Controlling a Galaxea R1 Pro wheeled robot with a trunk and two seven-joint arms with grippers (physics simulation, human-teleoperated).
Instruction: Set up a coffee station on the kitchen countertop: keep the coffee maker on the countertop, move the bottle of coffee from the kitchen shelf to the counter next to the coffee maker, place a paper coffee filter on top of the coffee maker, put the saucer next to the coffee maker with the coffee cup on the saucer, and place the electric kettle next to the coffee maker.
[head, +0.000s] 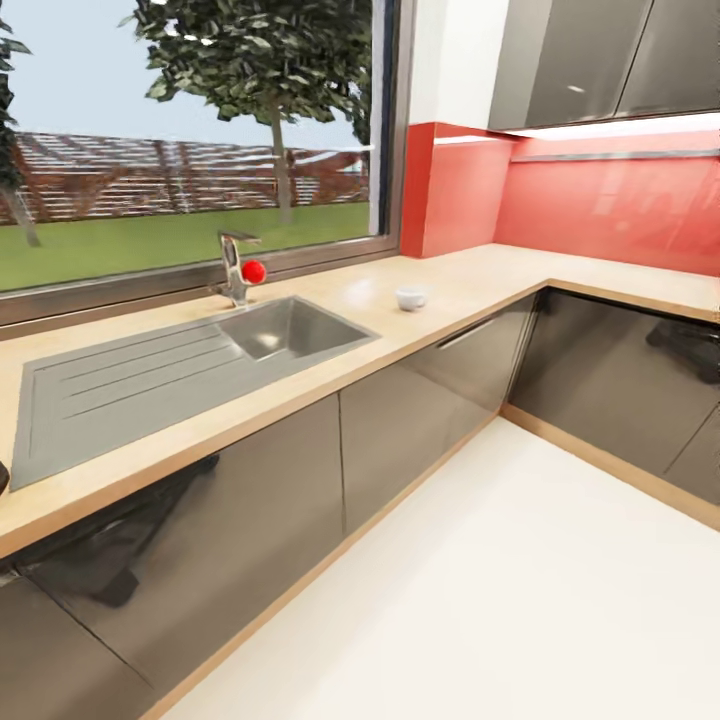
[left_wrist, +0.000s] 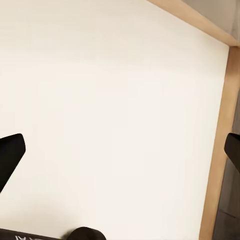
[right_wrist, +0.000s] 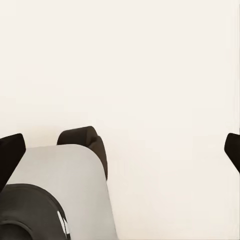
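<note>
The kitchen countertop (head: 470, 280) runs along the window and turns the corner under the red glossy panel. A small white coffee cup (head: 410, 298) stands on it, right of the sink. In the left wrist view my left gripper (left_wrist: 120, 150) is open over the pale floor, its black fingertips (left_wrist: 10, 155) far apart at the frame's sides. My right gripper (right_wrist: 120, 152) is open too, above the floor and the robot's grey base (right_wrist: 65, 190). Nothing is held by either one.
A steel sink (head: 285, 330) with drainboard and a tap (head: 235, 265) with a red knob is set in the counter under the window. Grey cabinet fronts (head: 420, 400) line both runs. A dark object's edge (head: 3, 478) shows at far left. White floor (head: 520, 580) spreads in front.
</note>
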